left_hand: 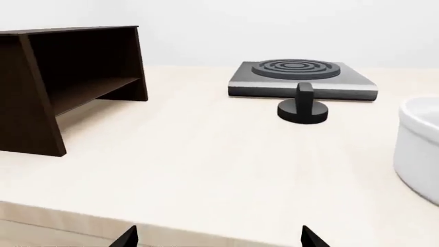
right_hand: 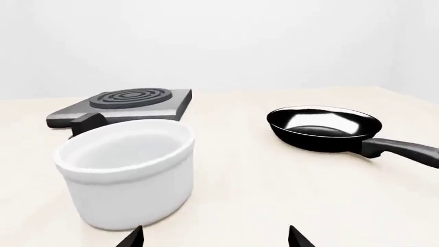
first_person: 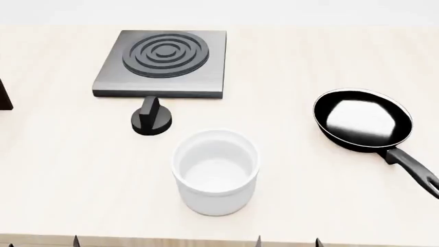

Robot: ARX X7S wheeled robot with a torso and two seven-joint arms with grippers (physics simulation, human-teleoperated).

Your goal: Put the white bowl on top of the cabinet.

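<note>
The white bowl (first_person: 215, 172) stands upright and empty on the pale table, near its front edge. It also shows in the right wrist view (right_hand: 127, 172) and at the edge of the left wrist view (left_hand: 420, 149). The dark brown cabinet (left_hand: 69, 77) with its inner shelf stands at the table's left; the head view shows only a sliver of it (first_person: 3, 95). My left gripper (left_hand: 219, 239) is open and empty at the front edge, left of the bowl. My right gripper (right_hand: 216, 239) is open and empty, just in front and right of the bowl, not touching it.
A grey stove plate (first_person: 164, 62) with black rings lies at the back, a black knob (first_person: 151, 121) in front of it. A black frying pan (first_person: 363, 121) lies at the right, handle pointing front-right. The table's front edge (left_hand: 137, 224) runs just past the left gripper's fingertips.
</note>
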